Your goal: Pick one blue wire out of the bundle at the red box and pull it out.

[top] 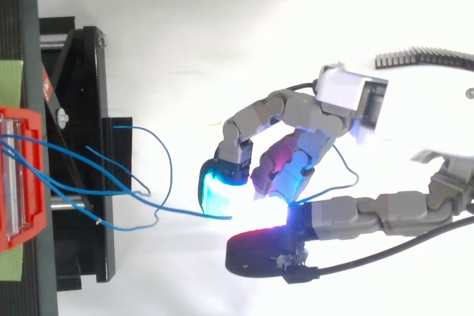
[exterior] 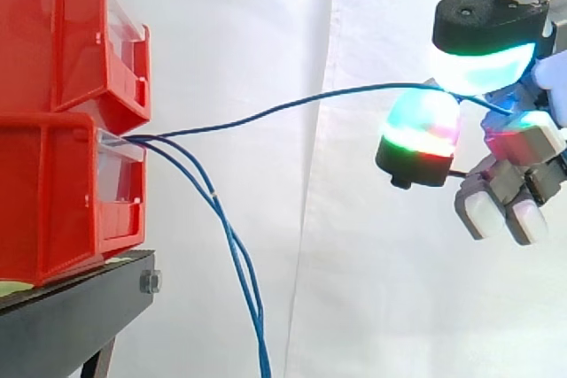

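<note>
Two red bins (exterior: 62,121) are stacked on a black stand (exterior: 71,316) at the left. Several blue wires (exterior: 190,165) come out of the lower bin's front. One blue wire (exterior: 301,102) runs nearly level to the right, slightly slack, into my hand (exterior: 505,139). The hand is well right of the bins, its glowing pads (exterior: 423,126) pinching that wire. Two other wires (exterior: 244,281) droop down below the stand. From above, the pinched wire (top: 185,212) reaches the cyan pad (top: 218,192), and the hand (top: 355,160) comes in from the right.
A white curtain hangs behind everything. The black stand (top: 81,160) lies under the bin's front (top: 22,175) at the left, with a green strip (top: 11,83) on it. Loose wire ends (top: 148,135) curl over the stand's edge.
</note>
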